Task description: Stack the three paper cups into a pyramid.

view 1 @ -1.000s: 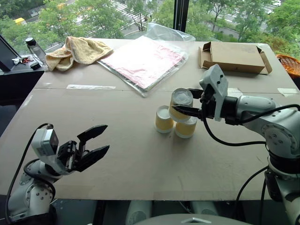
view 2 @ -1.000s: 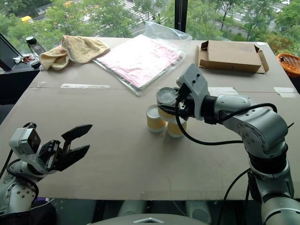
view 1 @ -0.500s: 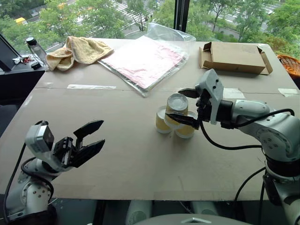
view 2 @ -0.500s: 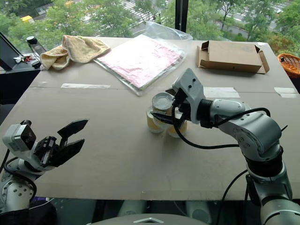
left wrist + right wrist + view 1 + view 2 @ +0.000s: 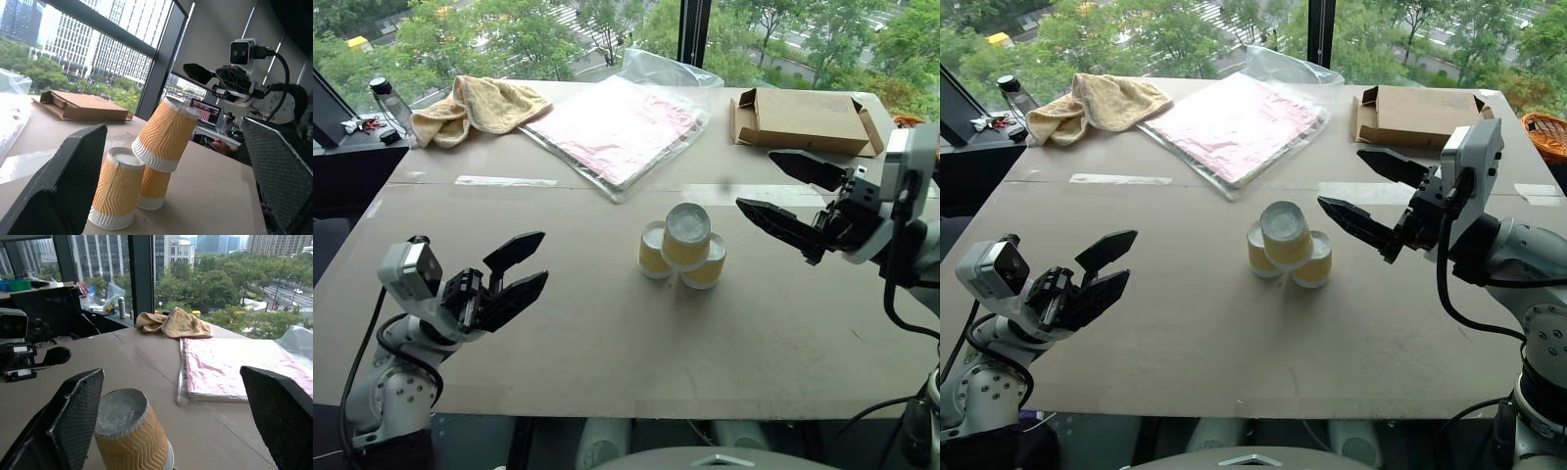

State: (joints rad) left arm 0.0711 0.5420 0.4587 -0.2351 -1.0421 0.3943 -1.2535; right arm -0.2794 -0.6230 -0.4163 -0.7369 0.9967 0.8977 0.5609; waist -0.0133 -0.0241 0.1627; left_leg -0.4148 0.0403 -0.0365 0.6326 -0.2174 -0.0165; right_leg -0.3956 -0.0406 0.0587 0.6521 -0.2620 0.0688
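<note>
1. Three paper cups (image 5: 681, 249) stand as a pyramid near the middle of the table (image 5: 607, 343): two upside down and side by side, touching, and the third resting on top across them.
2. The top cup (image 5: 166, 135) leans, tilted toward the left arm's side, with its white base facing up.
3. The right claw (image 5: 788, 194) hangs in the air to the right of the pyramid, clear of it, with its two black fingers spread wide apart and nothing between them.
4. The left claw (image 5: 522, 269) hovers over the near left part of the table, well apart from the cups, fingers spread and empty, pointing toward the pyramid.
5. Bare tabletop lies all around the pyramid: a broad open stretch runs between it and the left claw, and another reaches to the near edge of the table.
6. Behind the cups, toward the far edge, lies a flat pink packet in clear plastic (image 5: 615, 125), apart from the pyramid.
7. A shallow cardboard box (image 5: 803, 119) sits at the far right, near the far edge of the table.
8. A yellow towel (image 5: 475, 106) is bunched at the far left corner, with a bottle (image 5: 385, 101) just beyond it by the left edge.
9. Strips of clear tape (image 5: 504, 181) lie flat along a seam across the tabletop.
</note>
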